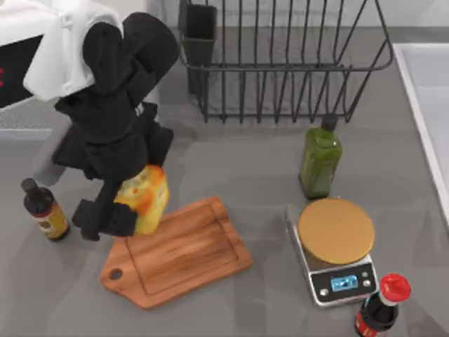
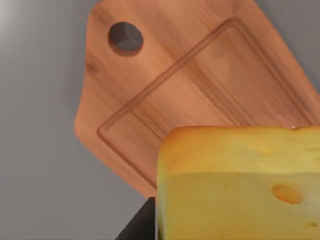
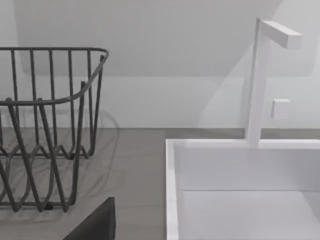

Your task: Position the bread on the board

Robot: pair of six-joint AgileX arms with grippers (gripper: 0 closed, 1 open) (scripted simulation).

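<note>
- The left tool (image 1: 123, 210) hangs above the upper left edge of the board (image 1: 186, 256), its dark fingers pinching the bread (image 1: 145, 198); the bread is held in the air, not lying on the wood.
- In the top view the bread sits over the board's upper left border, beside the arm's black body; its pale yellow faces and golden-orange crust patches face the camera.
- In the left wrist view the bread (image 2: 240, 185) takes up the near part of the picture, and a dark finger (image 2: 140, 225) shows at its side; beyond it lies the board (image 2: 165, 85) with its groove and the handle hole (image 2: 126, 37).
- The board lies tilted on the grey surface (image 1: 231, 168), its handle toward the surface's lower left.
- A small dark bottle (image 1: 44, 209) with a yellow label stands left of the board, near the left tool but apart from it.
- A green bottle (image 1: 320, 160) stands right of the board; just below it is a silver scale (image 1: 337, 261) with a round tan top; a red-capped bottle (image 1: 381, 307) stands by the scale's lower right corner.
- A dark wire rack (image 1: 280, 60) stands at the far side of the surface.
- The right arm is parked; its wrist view shows the wire rack (image 3: 47, 130), a white sink (image 3: 240, 190) and a white tap (image 3: 265, 75); whether the right tool is spread or closed I cannot tell.
</note>
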